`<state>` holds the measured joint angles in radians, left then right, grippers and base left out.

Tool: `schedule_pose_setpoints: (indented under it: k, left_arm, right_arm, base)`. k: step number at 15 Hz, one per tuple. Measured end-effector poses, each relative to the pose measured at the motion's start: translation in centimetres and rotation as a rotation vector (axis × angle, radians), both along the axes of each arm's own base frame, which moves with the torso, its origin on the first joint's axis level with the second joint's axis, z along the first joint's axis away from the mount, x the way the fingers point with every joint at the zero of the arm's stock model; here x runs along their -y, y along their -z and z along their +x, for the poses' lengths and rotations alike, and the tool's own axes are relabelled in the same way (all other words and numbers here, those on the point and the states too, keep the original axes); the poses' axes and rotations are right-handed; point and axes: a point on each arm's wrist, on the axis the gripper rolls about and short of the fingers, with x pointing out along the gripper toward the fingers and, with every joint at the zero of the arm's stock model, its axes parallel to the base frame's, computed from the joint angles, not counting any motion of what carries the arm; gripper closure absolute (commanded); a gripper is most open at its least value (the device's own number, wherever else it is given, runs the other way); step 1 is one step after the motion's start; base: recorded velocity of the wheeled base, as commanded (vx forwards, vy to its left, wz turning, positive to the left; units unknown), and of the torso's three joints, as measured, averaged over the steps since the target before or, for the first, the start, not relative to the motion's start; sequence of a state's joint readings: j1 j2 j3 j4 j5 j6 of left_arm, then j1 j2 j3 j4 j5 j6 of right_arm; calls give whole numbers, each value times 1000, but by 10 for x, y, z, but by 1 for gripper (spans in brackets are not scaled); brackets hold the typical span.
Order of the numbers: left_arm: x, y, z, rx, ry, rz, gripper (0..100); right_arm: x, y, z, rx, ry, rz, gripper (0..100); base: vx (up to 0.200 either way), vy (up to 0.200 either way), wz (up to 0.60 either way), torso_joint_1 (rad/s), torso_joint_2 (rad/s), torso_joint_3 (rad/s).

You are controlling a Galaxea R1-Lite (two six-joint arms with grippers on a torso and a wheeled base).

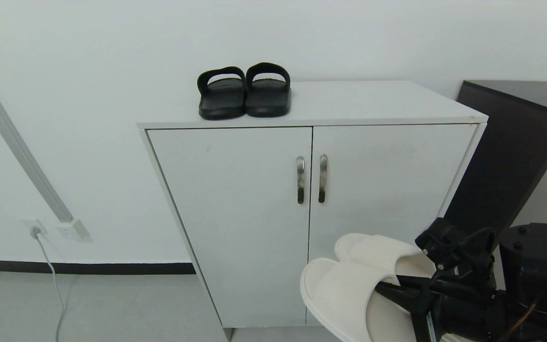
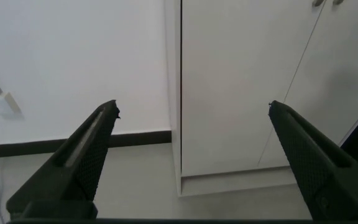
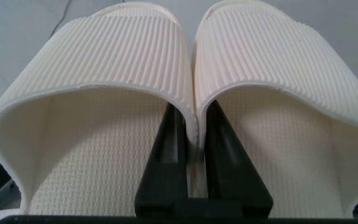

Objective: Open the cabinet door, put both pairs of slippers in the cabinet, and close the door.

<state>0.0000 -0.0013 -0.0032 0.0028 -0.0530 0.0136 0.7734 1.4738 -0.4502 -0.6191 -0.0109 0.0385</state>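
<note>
A white two-door cabinet [image 1: 235, 204] stands against the wall with both doors shut, its two metal handles [image 1: 300, 180] side by side at the middle. A pair of black slippers [image 1: 244, 91] rests on its top. My right gripper [image 3: 192, 134] is shut on a pair of white ribbed slippers [image 1: 349, 289], pinching their inner edges together; in the head view they hang low in front of the right door. My left gripper [image 2: 191, 109] is open and holds nothing, pointing at the cabinet's [image 2: 241, 81] lower left corner and the floor.
A dark cabinet [image 1: 511, 156] stands to the right of the white one. A wall socket with a grey cable [image 1: 48, 266] and a slanted wall conduit [image 1: 12, 137] are on the left. Grey floor lies open on the left.
</note>
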Motion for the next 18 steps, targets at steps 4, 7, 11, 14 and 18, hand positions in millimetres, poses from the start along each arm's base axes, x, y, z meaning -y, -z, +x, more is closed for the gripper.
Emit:
schedule_pose_setpoints:
  k: [4,7,11,14,18]
  left_arm:
    - [0,0,0,-3,7,3,0]
    - [0,0,1,-12,11,3,0]
    - [0,-1,1,-19,11,-1,0]
    - [0,-1,1,-14,7,0,0]
    - [0,-34,-3,38,16,-21,0]
  right_arm:
    - [1,0,0,1,0,-1,100]
    - [1,1,-1,3,-2,-9,100]
    - [3,1,-3,19,-13,-24,100]
    - [4,0,-4,24,-14,-18,100]
    - [6,-4,-6,34,-18,-6,100]
  base:
    - [0,0,0,-55,444,383]
    - [0,0,0,-10,346,338]
    - [0,0,0,-1,65,52]
    - [0,0,0,0,0,0]
    - [0,0,0,0,0,0]
